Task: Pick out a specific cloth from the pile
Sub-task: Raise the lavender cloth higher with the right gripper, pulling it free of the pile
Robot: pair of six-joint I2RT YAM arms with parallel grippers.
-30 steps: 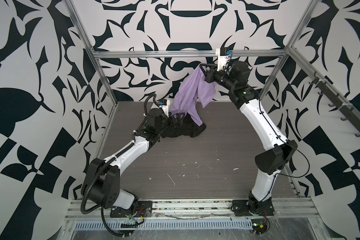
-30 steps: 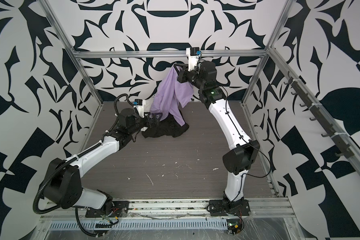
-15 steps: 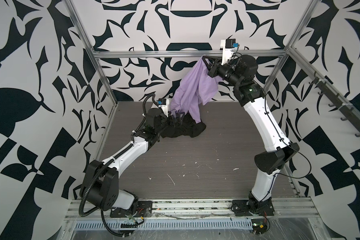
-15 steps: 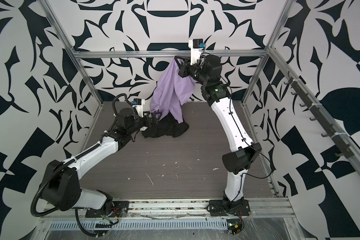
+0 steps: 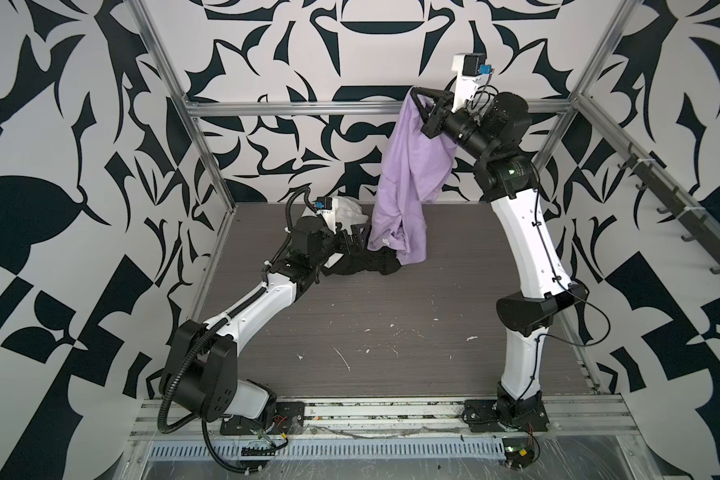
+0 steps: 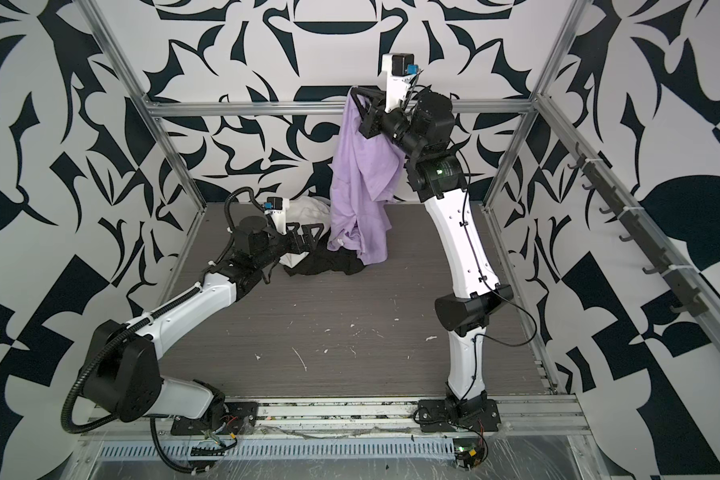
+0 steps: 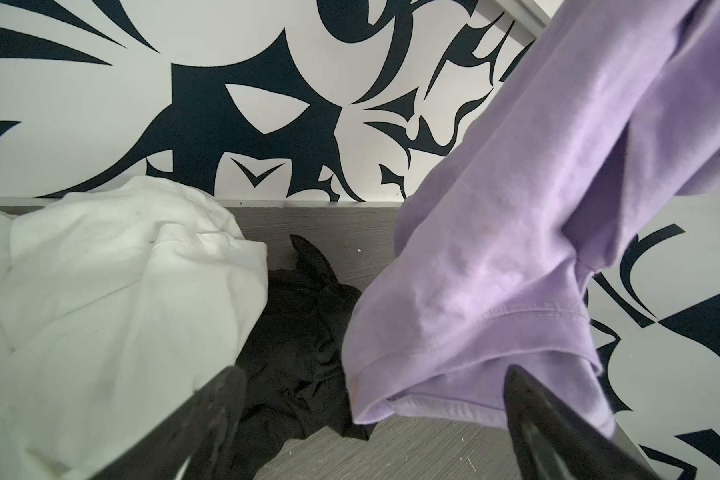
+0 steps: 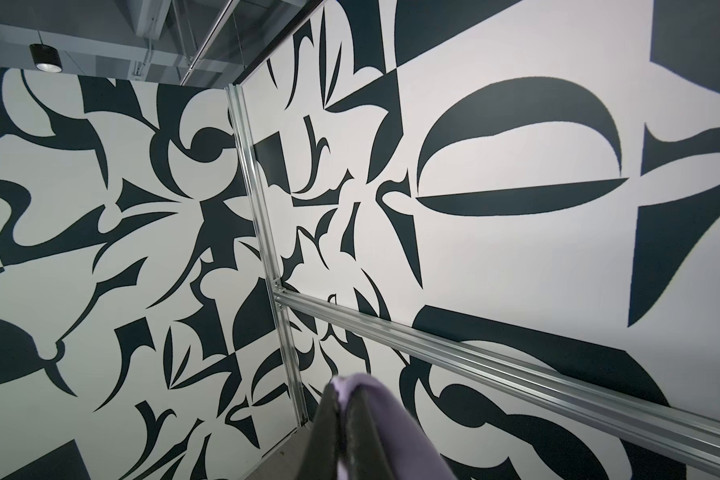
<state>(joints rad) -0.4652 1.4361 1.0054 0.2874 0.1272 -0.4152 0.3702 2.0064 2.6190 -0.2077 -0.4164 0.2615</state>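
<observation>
high by the back wall in both top views, the right gripper (image 5: 415, 94) (image 6: 356, 92) is pressed together on the top edge of the cloth (image 5: 408, 178) (image 6: 358, 187), which hangs from it down to the pile (image 5: 346, 266), hem over the black cloth (image 5: 381, 268), while the left gripper (image 5: 356, 237) (image 6: 310, 237) sits low beside the white cloth (image 5: 350, 210), spread wide and holding nothing. from the left wrist, the wide-apart fingers (image 7: 208, 415) frame the hanging hem of the cloth (image 7: 516, 228), close but ungripped, with white cloth (image 7: 100, 291) and black cloth (image 7: 304, 332) behind. from the right wrist, the right gripper (image 8: 341, 399) pinches a fold of the cloth (image 8: 377, 419).
</observation>
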